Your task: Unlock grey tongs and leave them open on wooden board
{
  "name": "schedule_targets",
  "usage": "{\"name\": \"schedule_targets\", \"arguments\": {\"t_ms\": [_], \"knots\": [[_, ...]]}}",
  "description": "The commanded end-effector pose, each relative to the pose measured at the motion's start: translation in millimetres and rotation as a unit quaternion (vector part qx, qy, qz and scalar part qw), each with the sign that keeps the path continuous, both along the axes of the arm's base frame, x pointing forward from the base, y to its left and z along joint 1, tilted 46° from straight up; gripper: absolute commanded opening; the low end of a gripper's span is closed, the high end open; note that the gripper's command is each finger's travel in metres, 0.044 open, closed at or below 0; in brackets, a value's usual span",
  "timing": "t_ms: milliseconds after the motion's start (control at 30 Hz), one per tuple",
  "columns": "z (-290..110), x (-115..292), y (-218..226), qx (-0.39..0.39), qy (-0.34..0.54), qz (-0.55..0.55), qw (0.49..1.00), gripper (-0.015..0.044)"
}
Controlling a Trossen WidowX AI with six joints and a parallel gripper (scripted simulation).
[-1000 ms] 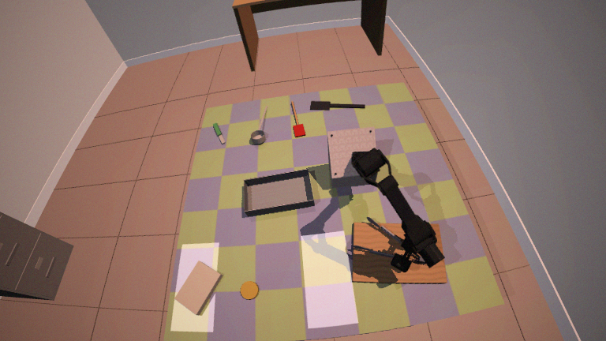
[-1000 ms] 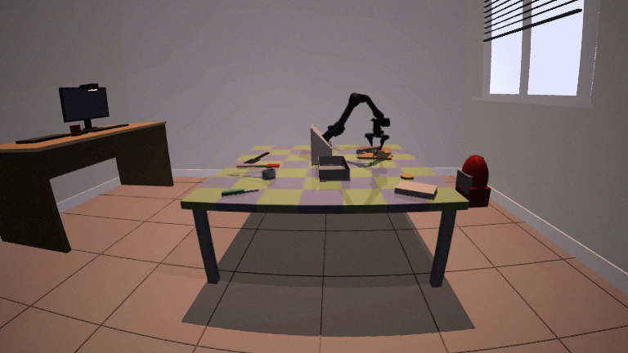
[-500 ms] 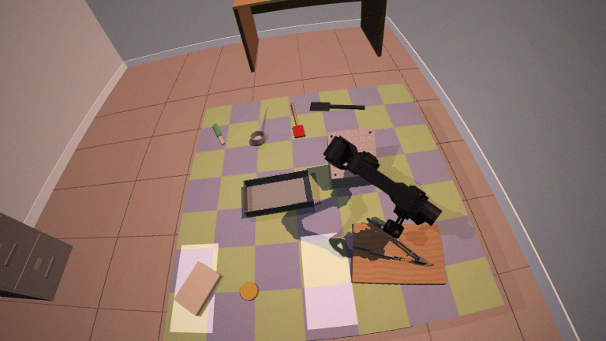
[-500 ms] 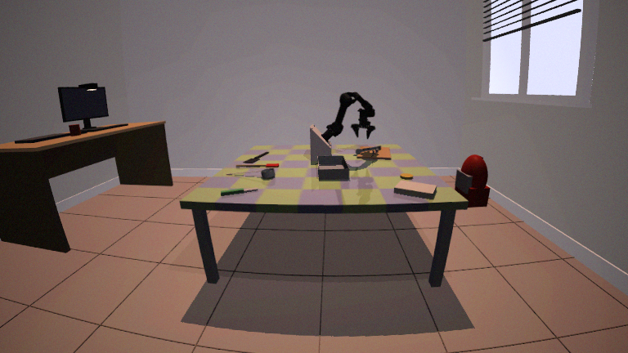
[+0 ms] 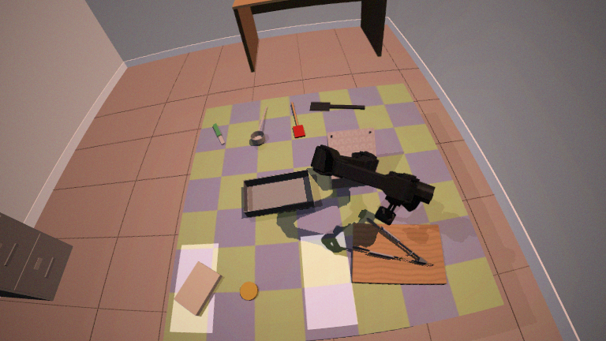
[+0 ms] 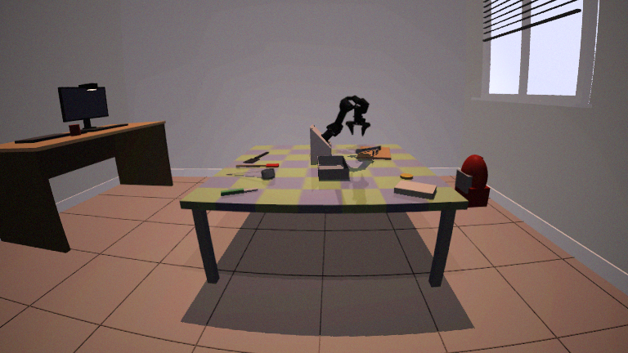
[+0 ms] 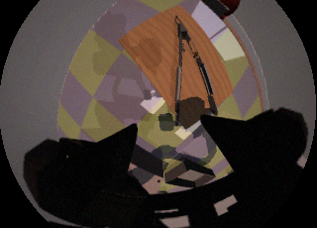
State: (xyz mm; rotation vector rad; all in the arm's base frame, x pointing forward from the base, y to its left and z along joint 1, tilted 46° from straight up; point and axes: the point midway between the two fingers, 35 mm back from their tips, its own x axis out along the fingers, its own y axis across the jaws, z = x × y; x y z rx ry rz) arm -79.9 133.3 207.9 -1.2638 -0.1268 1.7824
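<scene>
The grey tongs [image 5: 395, 241] [image 6: 368, 149] [image 7: 197, 68] lie spread in an open V on the wooden board [image 5: 402, 272] [image 6: 385, 154] [image 7: 149, 44] at the right of the table. My gripper [image 5: 385, 215] [image 6: 358, 127] [image 7: 169, 123] is open and empty. It hangs well above the board, over its edge on the arm's side, clear of the tongs. The dark roasting tin [image 5: 245, 199] [image 6: 333, 174] stands empty in the middle of the table, left of the arm.
At the far side lie a green marker [image 5: 218, 133], a small metal scoop [image 5: 257, 136], a red spatula [image 5: 297, 130] and a black spatula [image 5: 334, 106]. A tan block [image 5: 196, 287] and an orange disc [image 5: 248, 290] lie at the front left. A red object [image 6: 474, 173] stands beside the table.
</scene>
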Motion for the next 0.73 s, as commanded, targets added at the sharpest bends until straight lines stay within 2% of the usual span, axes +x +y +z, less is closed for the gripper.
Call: {"name": "schedule_targets", "arguments": {"t_ms": [0, 700], "knots": [[17.7, -1.0, -10.5, 0.006, 0.0, 0.003, 1.0, 0.044], [24.5, -0.9, -13.9, 0.01, 0.001, 0.004, 1.0, 0.044]]}}
